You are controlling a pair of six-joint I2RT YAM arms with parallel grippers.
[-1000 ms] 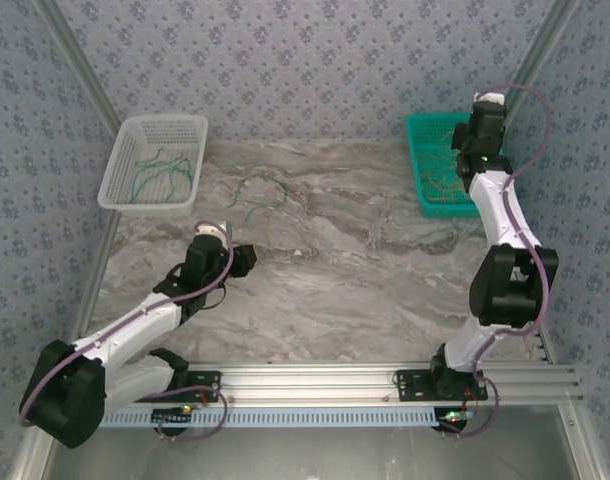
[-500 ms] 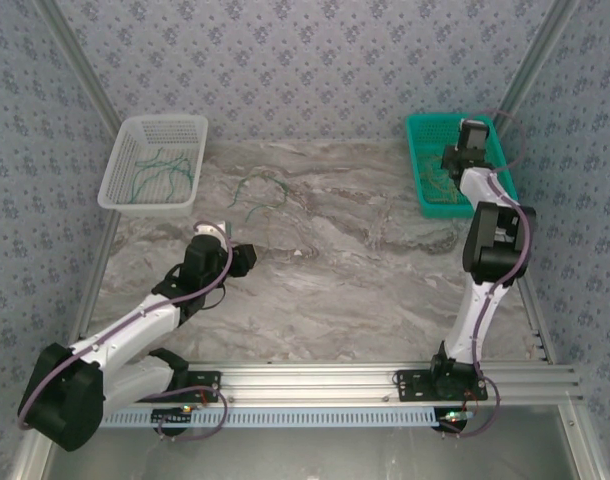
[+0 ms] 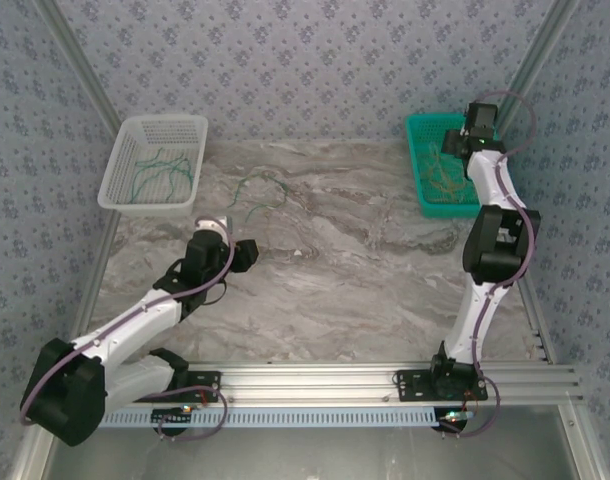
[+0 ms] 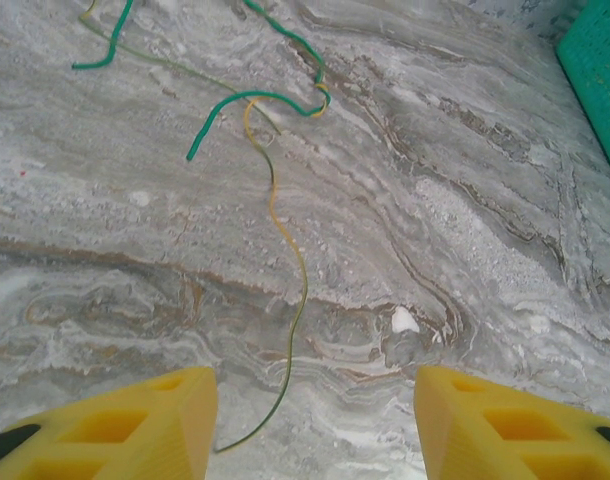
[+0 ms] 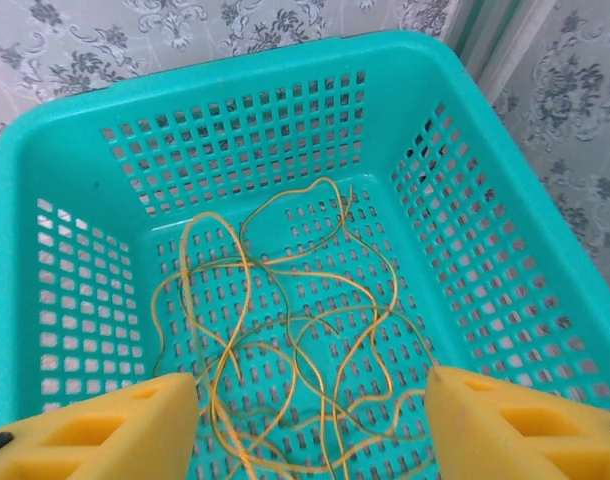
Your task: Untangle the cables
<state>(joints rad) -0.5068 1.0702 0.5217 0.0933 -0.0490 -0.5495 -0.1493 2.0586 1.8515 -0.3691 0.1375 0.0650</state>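
A loose tangle of green and yellow cables (image 3: 259, 194) lies on the marble table (image 3: 365, 270). In the left wrist view, a green cable (image 4: 253, 98) crosses a long yellow-green cable (image 4: 288, 250) whose end lies near the left fingertip (image 4: 145, 430). My left gripper (image 4: 315, 425) hovers open just short of the tangle, jaws empty; from above it (image 3: 251, 250) sits below the tangle. My right gripper (image 5: 310, 425) is open over the teal basket (image 5: 75, 130), above several yellow cables (image 5: 285, 330) lying in it, holding nothing. From above it (image 3: 457, 158) hangs over that basket (image 3: 421, 160).
A white basket (image 3: 125, 190) at the back left holds green cables (image 3: 160, 170). A corner of the teal basket (image 4: 600, 70) shows in the left wrist view. Patterned walls close in the back and both sides. An aluminium rail (image 3: 315, 380) runs along the near edge.
The right arm has folded at the elbow and its wrist has come down over the teal basket. The left gripper has stayed almost still near the tangle.
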